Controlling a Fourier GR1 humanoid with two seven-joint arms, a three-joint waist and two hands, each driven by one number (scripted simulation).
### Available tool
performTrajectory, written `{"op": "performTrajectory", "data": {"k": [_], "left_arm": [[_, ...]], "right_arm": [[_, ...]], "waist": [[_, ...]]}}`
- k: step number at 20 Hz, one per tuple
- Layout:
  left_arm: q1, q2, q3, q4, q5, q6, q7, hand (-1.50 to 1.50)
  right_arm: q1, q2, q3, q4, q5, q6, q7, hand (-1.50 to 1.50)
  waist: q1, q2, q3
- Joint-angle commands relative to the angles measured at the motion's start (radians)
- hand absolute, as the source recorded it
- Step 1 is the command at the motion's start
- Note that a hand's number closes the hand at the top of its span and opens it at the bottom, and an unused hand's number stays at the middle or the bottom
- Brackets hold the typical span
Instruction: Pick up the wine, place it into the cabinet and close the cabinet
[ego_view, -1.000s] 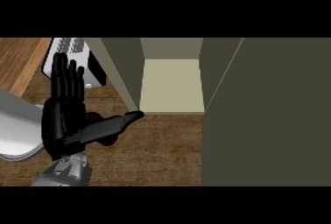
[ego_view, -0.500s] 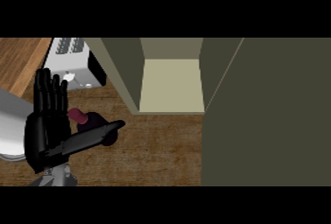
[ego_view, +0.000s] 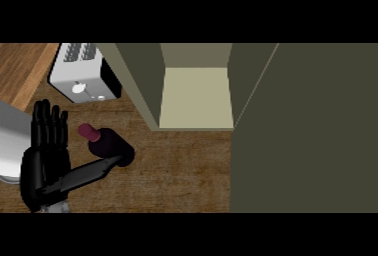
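The wine bottle (ego_view: 109, 145) is dark with a red cap and stands on the wooden counter, left of the cabinet. My left hand (ego_view: 46, 167) is just left of it, open, with its fingers straight up. Its thumb (ego_view: 88, 172) stretches right and reaches the bottle's lower side. The cabinet (ego_view: 196, 97) is open and its pale shelf is bare. Its door (ego_view: 310, 130) is swung out and fills the right of the view. My right hand does not show.
A white toaster (ego_view: 83, 80) stands at the back left, behind the bottle. A pale grey object (ego_view: 11, 142) lies at the left edge, partly behind my hand. Brown counter (ego_view: 184, 170) runs in front of the cabinet.
My left hand has drawn back to the left and down, uncovering the wine bottle and more of the toaster. Bottle and cabinet stay in place.
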Motion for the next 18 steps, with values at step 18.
{"op": "performTrajectory", "data": {"k": [18], "left_arm": [[0.050, -0.009, 0.144, 0.410, 0.122, -0.160, -0.370, -1.50]], "right_arm": [[0.119, 0.046, 0.051, -0.059, 0.055, 0.061, -0.045, -1.50]], "waist": [[-0.004, 0.000, 0.000]]}}
